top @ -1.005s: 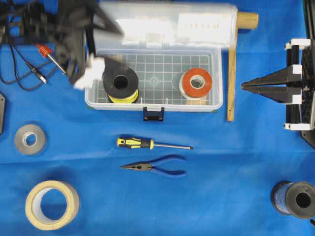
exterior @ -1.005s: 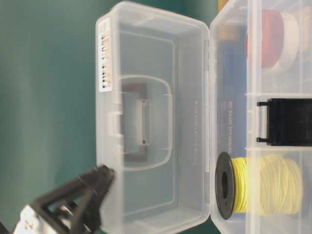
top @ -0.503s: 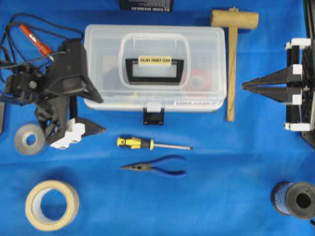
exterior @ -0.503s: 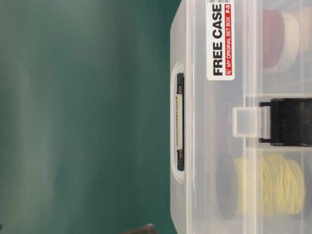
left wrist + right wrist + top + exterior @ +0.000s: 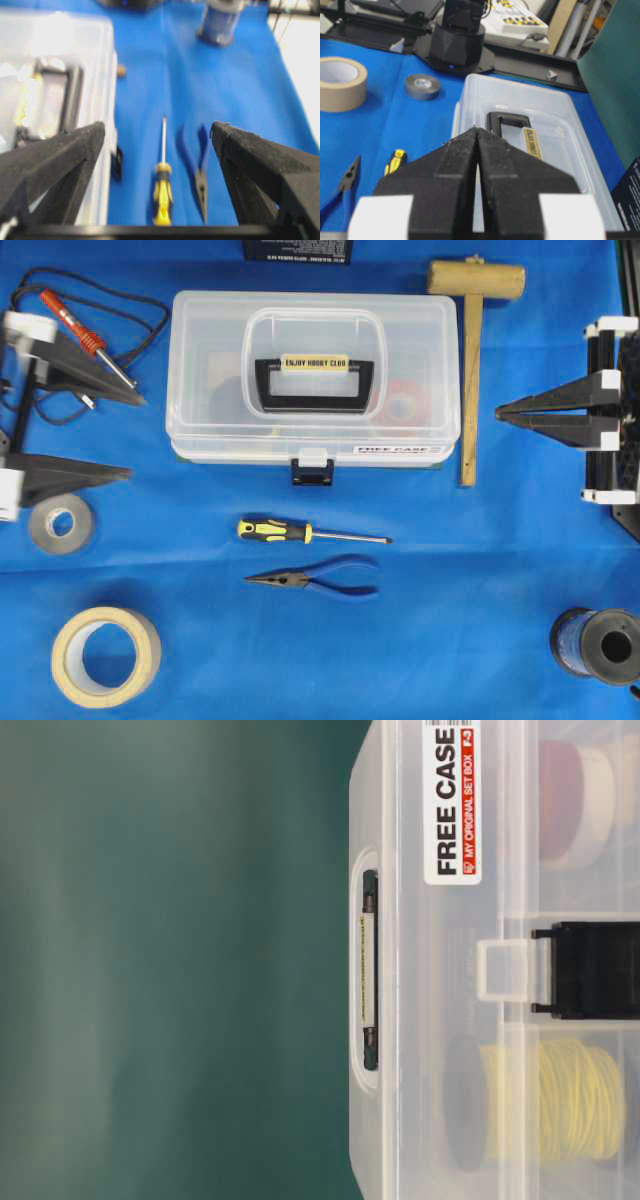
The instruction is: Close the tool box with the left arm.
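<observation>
Nearest to us, well below the tool box point(image 5: 314, 380) in the overhead view, we see a roll of cream masking tape point(image 5: 105, 656) off toward the left and a dark spool of blue wire point(image 5: 597, 645) off toward the right. Closer to the tool box lie blue-handled pliers point(image 5: 318, 581), and between them and the box a yellow-and-black screwdriver point(image 5: 309, 533), both lengthwise along the box's front. A grey tape roll point(image 5: 61, 523) sits to the left of the screwdriver.

Our left gripper point(image 5: 130, 435) hangs left of the tool box and apart from it, its two pointed fingers point(image 5: 70, 472) spread wide with nothing between them; from its wrist camera we look out between them at the screwdriver and pliers. Our right gripper point(image 5: 500, 415) points at the box from the right, fingers pressed together on nothing.

The tool box itself lies on the blue cloth point(image 5: 450, 560) with its lid down, the black handle point(image 5: 314, 380) with its cream label flat on top and the dark latch point(image 5: 312, 471) hanging at the front edge. Through the clear wall we make out a yellow wire spool point(image 5: 570, 1105) and a red-and-white roll point(image 5: 575, 800) inside.

Just right of the box rests a wooden mallet point(image 5: 472, 360), and at its far left a red-handled soldering iron point(image 5: 85, 332).
</observation>
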Robot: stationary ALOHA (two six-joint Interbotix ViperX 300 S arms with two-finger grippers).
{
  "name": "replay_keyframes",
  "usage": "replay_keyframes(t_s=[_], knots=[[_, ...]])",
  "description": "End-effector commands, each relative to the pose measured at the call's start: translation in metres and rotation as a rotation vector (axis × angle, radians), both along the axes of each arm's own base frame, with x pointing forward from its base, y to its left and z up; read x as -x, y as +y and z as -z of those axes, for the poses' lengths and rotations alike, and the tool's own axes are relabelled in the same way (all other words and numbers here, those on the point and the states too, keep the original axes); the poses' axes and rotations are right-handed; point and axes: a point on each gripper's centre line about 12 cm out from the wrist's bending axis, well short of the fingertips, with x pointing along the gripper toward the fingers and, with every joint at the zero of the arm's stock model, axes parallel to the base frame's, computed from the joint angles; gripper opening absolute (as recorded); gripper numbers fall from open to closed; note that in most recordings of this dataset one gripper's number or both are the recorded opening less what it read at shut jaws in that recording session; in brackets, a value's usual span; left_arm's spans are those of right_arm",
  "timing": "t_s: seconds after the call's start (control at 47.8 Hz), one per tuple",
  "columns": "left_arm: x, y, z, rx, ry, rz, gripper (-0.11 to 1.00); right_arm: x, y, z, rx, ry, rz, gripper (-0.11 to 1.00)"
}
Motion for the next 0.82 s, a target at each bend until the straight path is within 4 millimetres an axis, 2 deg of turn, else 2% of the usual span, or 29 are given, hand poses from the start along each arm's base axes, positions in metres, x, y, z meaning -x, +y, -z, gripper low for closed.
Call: replay_keyframes(t_s=[0.0, 0.126, 0.398, 0.628, 0.796], knots=[[0.013, 0.002, -0.002, -0.011, -0.081, -0.001, 0.92, -0.001, 0.0, -0.007, 0.004, -0.02, 0.001, 0.0], [0.032, 0.003, 0.016, -0.01, -0.13, -0.005, 0.92, 0.001, 0.0, -0.009, 0.004, -0.026, 0.001, 0.0], [0.063, 0.006, 0.075, 0.0, -0.16, -0.013, 0.92, 0.002, 0.0, -0.011, 0.007, -0.03, 0.0, 0.0], [0.074, 0.006, 0.108, 0.009, -0.147, -0.016, 0.92, 0.004, 0.0, -0.013, 0.013, -0.038, 0.0, 0.0], [0.076, 0.006, 0.122, 0.011, -0.17, -0.016, 0.92, 0.004, 0.0, -0.012, 0.013, -0.029, 0.0, 0.0]])
